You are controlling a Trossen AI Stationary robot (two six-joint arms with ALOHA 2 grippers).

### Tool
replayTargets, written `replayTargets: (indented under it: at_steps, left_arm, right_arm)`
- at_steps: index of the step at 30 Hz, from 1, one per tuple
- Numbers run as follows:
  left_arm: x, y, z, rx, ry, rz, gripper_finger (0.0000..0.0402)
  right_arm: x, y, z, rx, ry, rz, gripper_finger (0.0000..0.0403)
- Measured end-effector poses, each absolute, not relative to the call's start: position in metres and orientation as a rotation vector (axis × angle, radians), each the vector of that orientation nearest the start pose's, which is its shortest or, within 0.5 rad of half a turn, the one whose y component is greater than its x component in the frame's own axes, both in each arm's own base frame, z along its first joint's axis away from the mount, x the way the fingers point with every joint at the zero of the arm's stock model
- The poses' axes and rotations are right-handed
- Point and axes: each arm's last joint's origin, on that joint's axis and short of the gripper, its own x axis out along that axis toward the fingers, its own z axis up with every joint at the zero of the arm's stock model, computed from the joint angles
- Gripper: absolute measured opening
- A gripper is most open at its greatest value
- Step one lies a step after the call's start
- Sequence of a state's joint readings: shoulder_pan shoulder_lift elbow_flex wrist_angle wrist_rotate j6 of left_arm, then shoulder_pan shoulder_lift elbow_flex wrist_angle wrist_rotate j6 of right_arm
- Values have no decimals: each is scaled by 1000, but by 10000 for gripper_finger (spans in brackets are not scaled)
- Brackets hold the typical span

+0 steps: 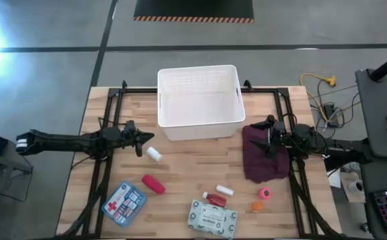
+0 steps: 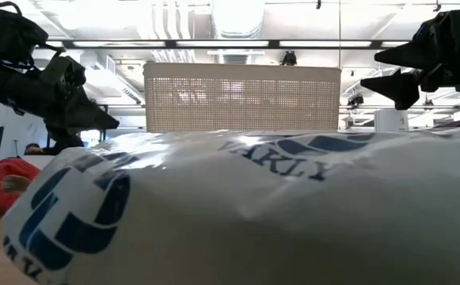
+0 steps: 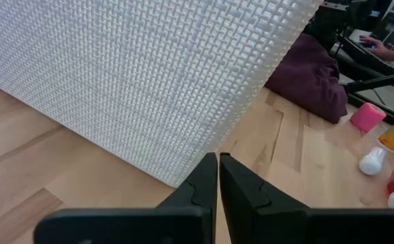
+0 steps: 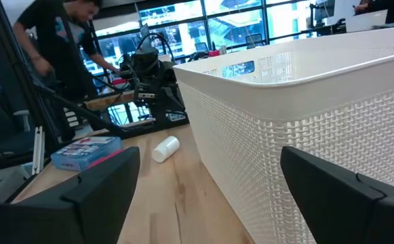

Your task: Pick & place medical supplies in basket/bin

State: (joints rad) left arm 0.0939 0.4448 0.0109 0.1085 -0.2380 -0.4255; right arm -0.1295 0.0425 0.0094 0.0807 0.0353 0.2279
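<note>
The white lattice bin stands at the table's far middle. My left gripper hovers shut off the bin's near-left corner, above the white bottle. My right gripper is open beside the bin's right wall, over the maroon cloth. On the near half of the table lie the red cylinder, blue-white pouch, pale green wipes pack, red-white tube, pink roll and orange piece.
A small white piece lies by the tube. In the low view the wipes pack fills the foreground in front of the bin. A person stands beyond the table's left side. Black frame rails run along both table sides.
</note>
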Motion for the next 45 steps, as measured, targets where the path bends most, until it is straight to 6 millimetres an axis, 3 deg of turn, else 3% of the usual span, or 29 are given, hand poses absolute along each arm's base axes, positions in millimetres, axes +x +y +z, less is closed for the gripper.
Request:
replayTargets:
  at_steps: [45]
  left_arm:
    - [119,18,138,-394,250,393,0]
  right_arm:
    - [99,-14,171,225,-66,-158,347]
